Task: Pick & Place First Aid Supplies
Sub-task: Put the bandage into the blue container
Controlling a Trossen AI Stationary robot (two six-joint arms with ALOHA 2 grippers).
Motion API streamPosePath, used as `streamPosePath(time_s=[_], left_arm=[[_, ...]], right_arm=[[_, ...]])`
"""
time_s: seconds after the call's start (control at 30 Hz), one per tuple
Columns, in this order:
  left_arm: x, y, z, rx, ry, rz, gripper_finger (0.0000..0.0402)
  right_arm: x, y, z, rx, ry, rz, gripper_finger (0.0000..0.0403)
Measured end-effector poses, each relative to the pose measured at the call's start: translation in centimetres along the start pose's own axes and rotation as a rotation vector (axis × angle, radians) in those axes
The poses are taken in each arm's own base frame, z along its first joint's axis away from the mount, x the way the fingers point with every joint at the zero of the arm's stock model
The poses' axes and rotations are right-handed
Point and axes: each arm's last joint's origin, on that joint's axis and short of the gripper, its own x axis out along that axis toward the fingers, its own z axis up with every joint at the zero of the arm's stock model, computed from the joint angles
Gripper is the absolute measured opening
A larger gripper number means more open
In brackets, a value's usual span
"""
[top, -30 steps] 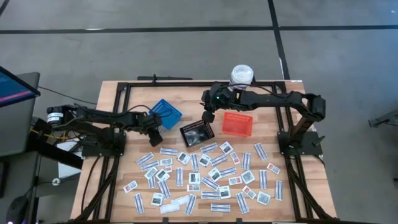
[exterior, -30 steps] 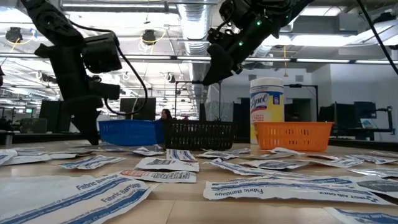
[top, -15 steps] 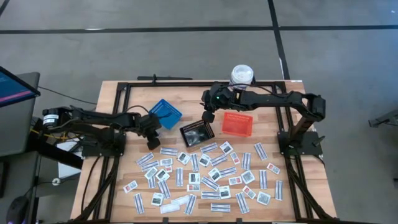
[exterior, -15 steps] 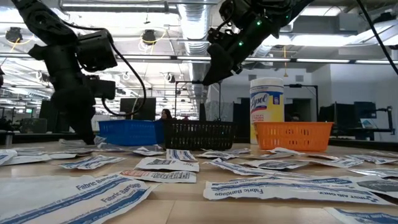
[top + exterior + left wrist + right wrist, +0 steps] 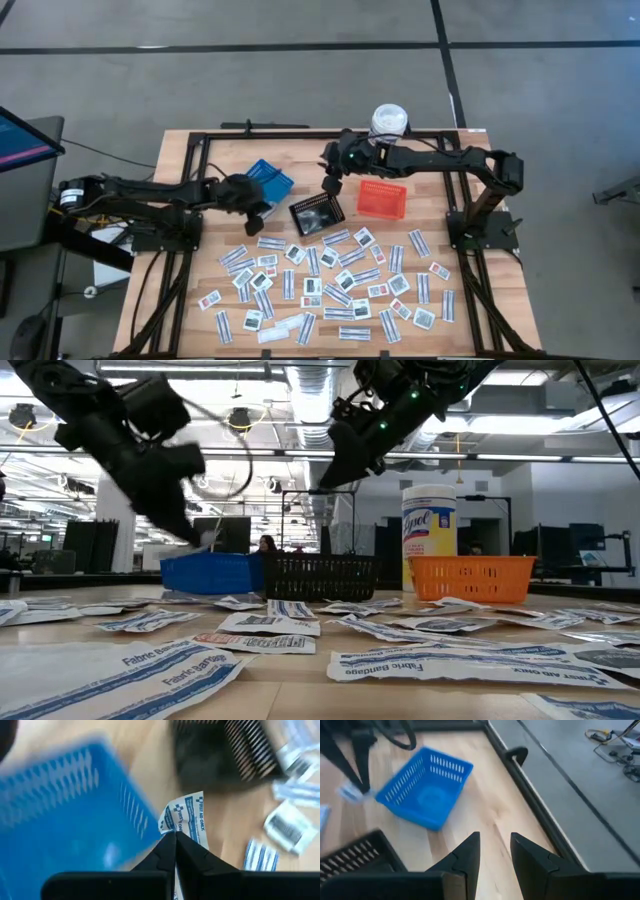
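Many first aid supplies (image 5: 330,285), small flat white packets, lie flat on the near half of the wooden table. My left gripper (image 5: 262,208) hangs beside the blue basket (image 5: 268,180), shut on one bandage packet (image 5: 187,815). The low view shows this packet (image 5: 210,538) above the basket's rim. My right gripper (image 5: 332,186) is held high behind the black basket (image 5: 317,214), on its far side. It is open (image 5: 495,847), with nothing between its fingers. My left gripper pinches one end of the bandage packet (image 5: 176,829) between its two fingertips. The fingers slant downward, coming from the table's left. The rest of the packet sticks out past the fingertips, and it is lifted clear of the table.
An orange basket (image 5: 381,199) stands to the right of the black one. Behind it, at the far edge, is a tall white bottle (image 5: 389,120). A black frame (image 5: 200,150) runs around the tabletop. Bare wood lies along the far left, behind the blue basket.
My left gripper has risen from the table at the near left of the blue basket, bringing a packet up with it. It has tipped from pointing steeply down to a shallower slant and moved a little toward the blue basket.
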Motion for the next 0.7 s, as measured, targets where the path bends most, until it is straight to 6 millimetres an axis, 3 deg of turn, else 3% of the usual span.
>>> streamPosePath(time_s=[0.23, 0.53, 0.7], left_arm=[[-0.4, 0.1, 2.6, 0.246, -0.253, 0.153, 0.0008], [-1.2, 0.5, 4.5, 0.424, -0.411, 0.379, 0.0007], [-2.4, 0.9, 6.1, 0.391, -0.585, 0.46, 0.0011]], right_arm=[[-0.1, 0.6, 1.2, 0.05, -0.129, 0.17, 0.0102], [2.0, 2.2, 1.8, 0.029, -0.318, 0.213, 0.0102], [1.8, 2.1, 3.3, 0.007, -0.384, 0.205, 0.0102]])
